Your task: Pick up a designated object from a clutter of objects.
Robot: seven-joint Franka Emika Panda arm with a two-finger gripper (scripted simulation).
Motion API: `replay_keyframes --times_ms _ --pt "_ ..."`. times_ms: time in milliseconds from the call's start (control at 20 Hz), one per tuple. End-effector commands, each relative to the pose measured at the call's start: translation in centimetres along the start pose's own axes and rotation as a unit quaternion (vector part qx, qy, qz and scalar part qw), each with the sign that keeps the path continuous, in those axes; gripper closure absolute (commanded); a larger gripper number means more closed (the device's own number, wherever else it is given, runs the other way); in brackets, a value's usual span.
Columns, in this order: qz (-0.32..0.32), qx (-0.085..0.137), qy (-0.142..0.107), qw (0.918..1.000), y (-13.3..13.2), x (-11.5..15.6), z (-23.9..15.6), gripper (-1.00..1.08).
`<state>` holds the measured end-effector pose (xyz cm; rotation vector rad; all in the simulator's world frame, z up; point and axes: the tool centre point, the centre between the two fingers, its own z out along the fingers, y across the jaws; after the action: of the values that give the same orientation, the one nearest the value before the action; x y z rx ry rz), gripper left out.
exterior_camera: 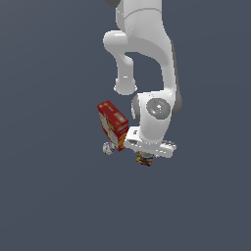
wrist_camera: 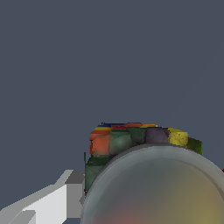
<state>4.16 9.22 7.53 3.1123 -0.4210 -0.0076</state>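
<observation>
Directly beneath the gripper (exterior_camera: 146, 155) we find the many-coloured jar (exterior_camera: 143, 159), at four o'clock from the red cracker box (exterior_camera: 112, 124). One finger (wrist_camera: 52, 201) touches its side; jaw state we cannot tell.

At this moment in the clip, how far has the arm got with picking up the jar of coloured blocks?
Approach looks done: the gripper sits right over the jar, whose grey lid fills the lower right of the wrist view, one finger beside it. The grasp is in hand; whether the fingers have closed cannot be told. The lift is left: the jar sits low beside the red box.
</observation>
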Motion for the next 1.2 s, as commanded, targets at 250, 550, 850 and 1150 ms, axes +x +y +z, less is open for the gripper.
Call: replay_keyframes --times_ms 250,550,850,1150 --pt "0.000 0.001 0.002 1.0000 0.1 0.7 -5.4 1.08" --pt "0.000 0.001 0.002 1.0000 0.4 1.3 -11.7 1.08" --pt "0.000 0.001 0.002 1.0000 0.6 2.0 -18.4 1.08" --pt "0.000 0.001 0.002 1.0000 0.8 2.8 -24.7 1.08"
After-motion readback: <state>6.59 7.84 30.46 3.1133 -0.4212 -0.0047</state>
